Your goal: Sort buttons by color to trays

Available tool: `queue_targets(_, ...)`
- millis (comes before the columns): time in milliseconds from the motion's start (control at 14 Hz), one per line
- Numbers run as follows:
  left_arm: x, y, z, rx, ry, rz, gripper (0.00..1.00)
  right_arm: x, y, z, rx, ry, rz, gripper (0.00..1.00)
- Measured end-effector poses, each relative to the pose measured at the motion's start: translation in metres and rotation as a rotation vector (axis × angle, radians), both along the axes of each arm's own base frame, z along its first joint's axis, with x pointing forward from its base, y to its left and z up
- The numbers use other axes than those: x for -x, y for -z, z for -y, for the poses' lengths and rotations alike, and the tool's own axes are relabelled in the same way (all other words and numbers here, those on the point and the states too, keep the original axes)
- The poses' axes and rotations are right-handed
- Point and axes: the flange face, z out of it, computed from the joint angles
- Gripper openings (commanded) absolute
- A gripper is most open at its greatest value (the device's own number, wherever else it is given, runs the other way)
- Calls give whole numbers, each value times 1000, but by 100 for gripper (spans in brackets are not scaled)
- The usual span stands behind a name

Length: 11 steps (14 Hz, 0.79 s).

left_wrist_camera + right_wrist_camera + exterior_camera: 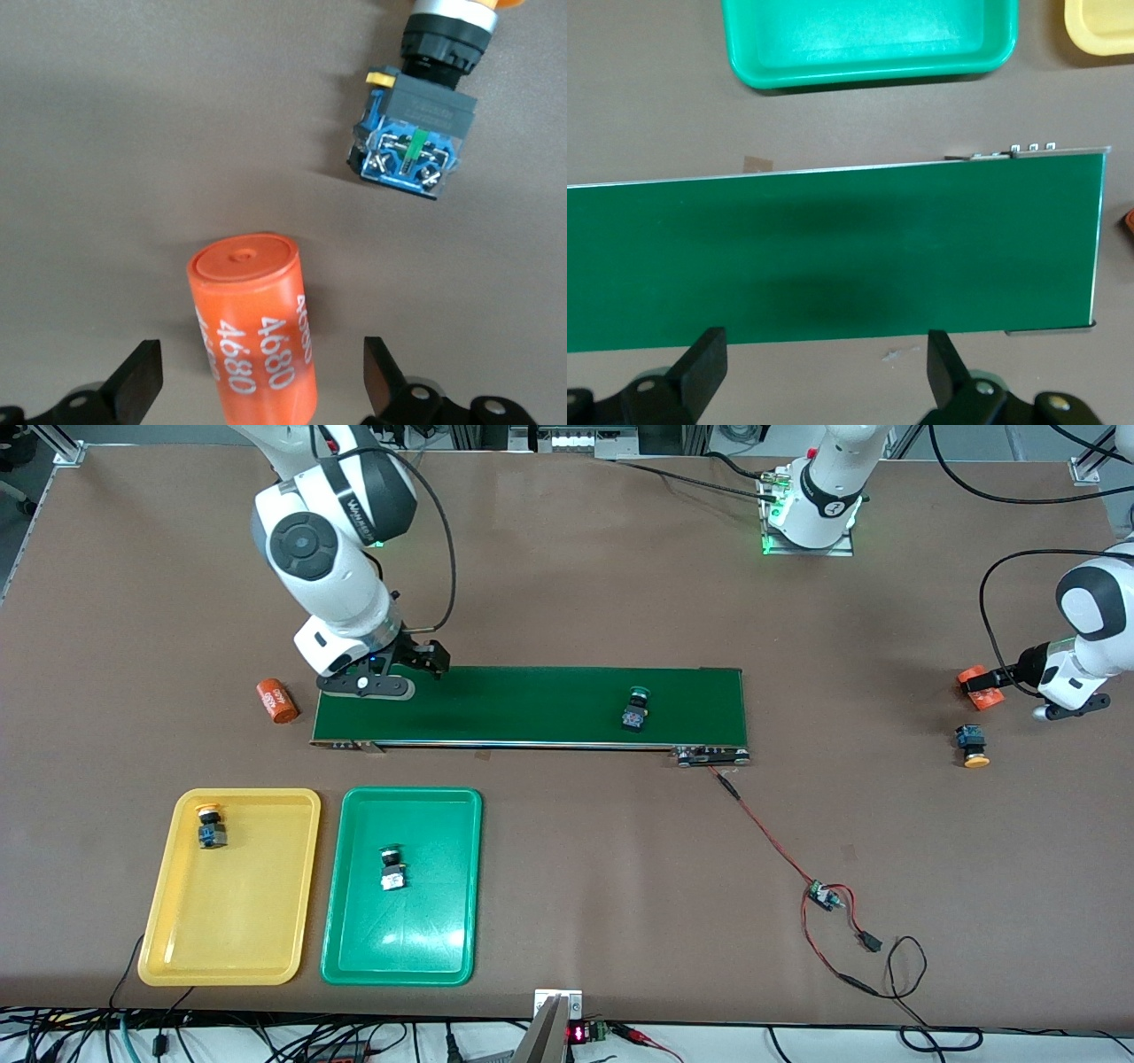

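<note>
1. We read the sort as half done: one yellow-capped button [210, 825] lies in the yellow tray [292, 886] and one green-capped button [391, 869] lies in the green tray [452, 895]
2. Two buttons are left: a green-capped one [636, 708] lying on the conveyor belt [532, 704], and a yellow-capped one [972, 746] on the bare table [567, 584] at the left arm's end
3. Our right gripper [400, 676] hangs over the belt's end toward the right arm, fingers spread wide and holding nothing; between them its wrist view shows mostly bare table at the belt's edge, so the green-capped button is well apart from these fingers, along the belt toward the left arm's end
4. Our left gripper [262, 379] hovers low with its fingers [139, 382] also spread and empty; the orange cylinder [257, 332] printed 4680 lies between them, while the yellow-capped button [416, 133] sits outside the gap, ahead of the fingertips
5. We judge the step in hand to be the left arm's pick of that orange cylinder: it already sits between the fingers
6. We close across the squarer body, not the round cap, which we expect to slip
</note>
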Motion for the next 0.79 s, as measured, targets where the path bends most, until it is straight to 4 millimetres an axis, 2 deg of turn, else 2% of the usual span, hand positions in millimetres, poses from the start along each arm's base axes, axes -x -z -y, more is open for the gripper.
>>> queue_targets(143, 0, 5, 0, 4, 16, 6, 83, 10, 7, -15, 18, 3, 10, 100)
queue_targets(214, -1, 7, 0, 5, 26, 11, 70, 14, 12, -20, 18, 8, 13, 100)
queue_targets(357, 0, 11, 0, 10, 49, 17, 19, 18, 23, -27, 14, 23, 19, 100)
queue_targets(429, 1, 13, -2, 13, 48, 16, 3, 19, 27, -30, 18, 27, 23, 100)
queue_targets(500, 4, 13, -5, 14, 48, 15, 0, 20, 32, -33, 23, 30, 26, 100)
queue_targets(786, 5, 4, -6, 36, 119, -6, 0, 21, 44, -40, 20, 32, 28, 100)
